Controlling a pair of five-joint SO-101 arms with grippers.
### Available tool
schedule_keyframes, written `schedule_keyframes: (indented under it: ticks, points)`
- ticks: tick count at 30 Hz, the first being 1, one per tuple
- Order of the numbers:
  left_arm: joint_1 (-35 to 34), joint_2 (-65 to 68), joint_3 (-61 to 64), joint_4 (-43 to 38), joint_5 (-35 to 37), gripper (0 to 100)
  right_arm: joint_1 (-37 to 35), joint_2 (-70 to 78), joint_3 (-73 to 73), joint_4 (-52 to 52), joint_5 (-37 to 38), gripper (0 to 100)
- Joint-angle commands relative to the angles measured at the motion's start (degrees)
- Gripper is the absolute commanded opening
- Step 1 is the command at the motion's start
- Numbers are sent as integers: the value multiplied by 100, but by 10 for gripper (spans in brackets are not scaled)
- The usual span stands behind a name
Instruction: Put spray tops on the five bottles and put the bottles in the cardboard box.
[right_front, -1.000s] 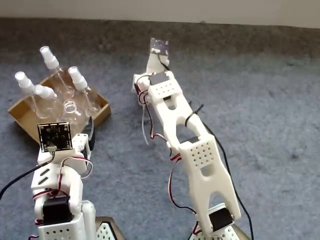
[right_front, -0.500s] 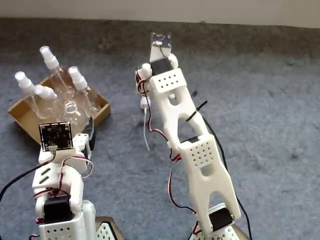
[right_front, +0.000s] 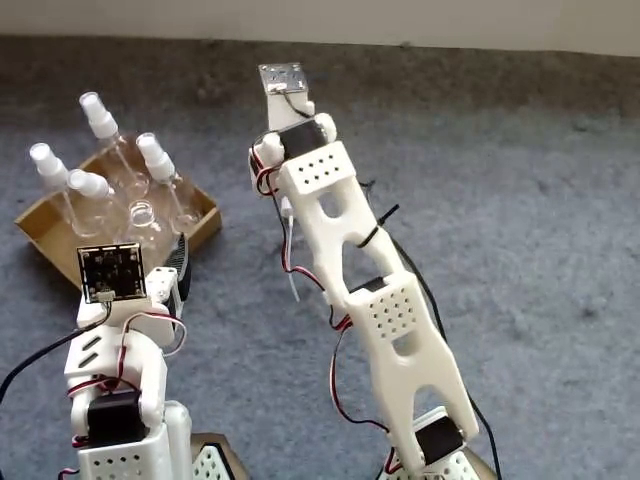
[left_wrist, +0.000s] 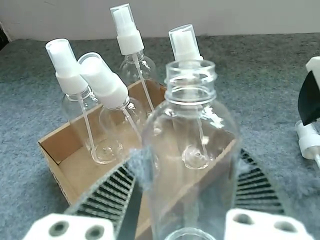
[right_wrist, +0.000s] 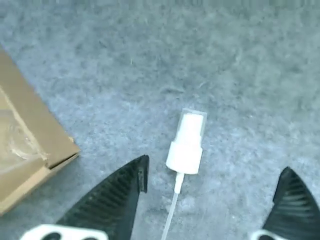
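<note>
Spray top (right_wrist: 185, 142) lies flat on the grey carpeted counter (right_wrist: 240, 75), between the spread jaws of my right claw (right_wrist: 215, 167), closer to the jaw on the box (right_wrist: 35, 135) side. Its long axis runs away from the claw, cap end far and tube toward the wrist. Right arm is nearer. Left claw (left_wrist: 189, 160) is clenched on the open bottle (left_wrist: 190, 125), upright by the box, which holds four capped bottles (left_wrist: 107, 92).
</note>
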Motion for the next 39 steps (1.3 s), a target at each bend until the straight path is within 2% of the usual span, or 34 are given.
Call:
schedule_keyframes:
  ticks: [1, 5, 16, 22, 28, 34, 39]
  points:
    - [-31, -48, -48, -123, 35, 127, 13, 154, -356, -444, 70, 286]
    - [-31, -48, -48, -123, 35, 127, 22, 523, -400, -602, 70, 165]
    - [-13, -48, -48, -132, 35, 127, 215, 620, -356, -497, 62, 162]
    - [-13, -48, -48, -132, 35, 127, 312, 620, -356, -242, 70, 72]
    - [-4, -48, -40, -123, 35, 127, 426, 629, -338, -207, 70, 69]
    - [4, -48, -40, -141, 44, 127, 585, 549, -470, 418, 70, 67]
    - [312, -48, -40, -123, 62, 127, 637, 567, -1367, 857, 70, 67]
